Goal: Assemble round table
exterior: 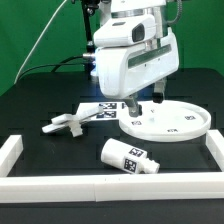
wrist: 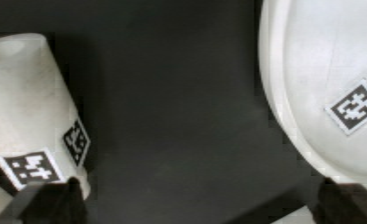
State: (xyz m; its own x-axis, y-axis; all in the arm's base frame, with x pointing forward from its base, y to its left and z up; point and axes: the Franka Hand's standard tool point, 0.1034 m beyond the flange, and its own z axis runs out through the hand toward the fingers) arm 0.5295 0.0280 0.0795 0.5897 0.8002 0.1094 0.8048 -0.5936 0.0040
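The large rimmed round disc (exterior: 168, 122) lies flat on the black table at the exterior view's right. The short cylindrical leg (exterior: 130, 155) lies on its side in front of it. The small cross-shaped foot (exterior: 64, 123) lies at the exterior view's left. My gripper (exterior: 143, 101) hovers over the disc's near-left edge, open and empty. In the wrist view the gripper (wrist: 194, 208) is over bare black table, with the leg (wrist: 38, 110) on one side and the disc (wrist: 331, 90) on the other. Both dark fingertips (wrist: 38, 205) show, wide apart.
The marker board (exterior: 100, 108) lies flat behind the foot. White border rails run along the exterior view's left (exterior: 10, 152), front (exterior: 110, 186) and right (exterior: 215, 150). A cable hangs behind the arm.
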